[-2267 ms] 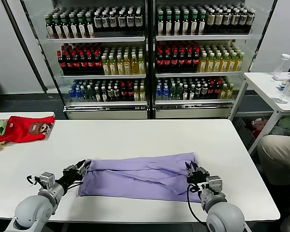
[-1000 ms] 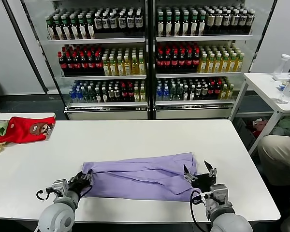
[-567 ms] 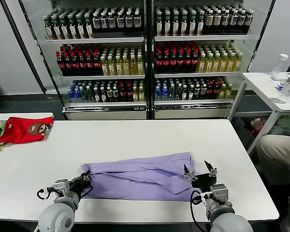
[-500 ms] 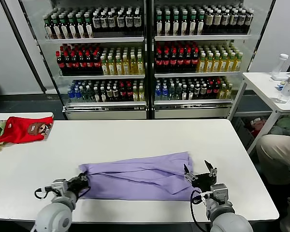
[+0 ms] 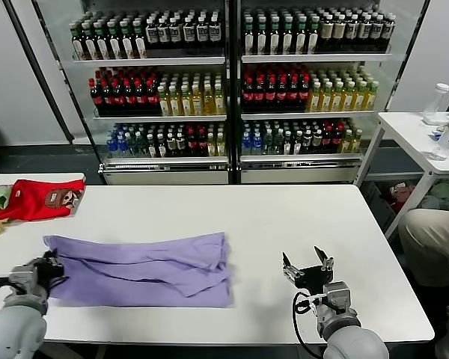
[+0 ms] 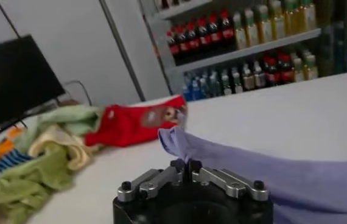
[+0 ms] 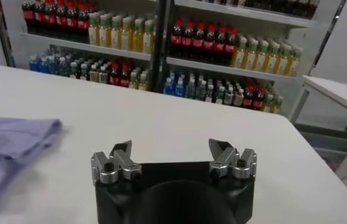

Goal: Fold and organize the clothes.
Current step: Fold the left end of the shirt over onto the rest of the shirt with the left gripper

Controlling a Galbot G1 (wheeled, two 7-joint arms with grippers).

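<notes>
White table [image 5: 299,217] holds lavender T-shirt [image 5: 142,268]; drink-filled coolers [image 5: 232,90] behind.

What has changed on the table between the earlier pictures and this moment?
The left gripper, jaws shut on the lavender T-shirt, has dragged it across the table toward the robot's left. The right gripper had let go earlier; its jaws are open and the shirt now lies apart from it. The red garment stayed in place.
</notes>
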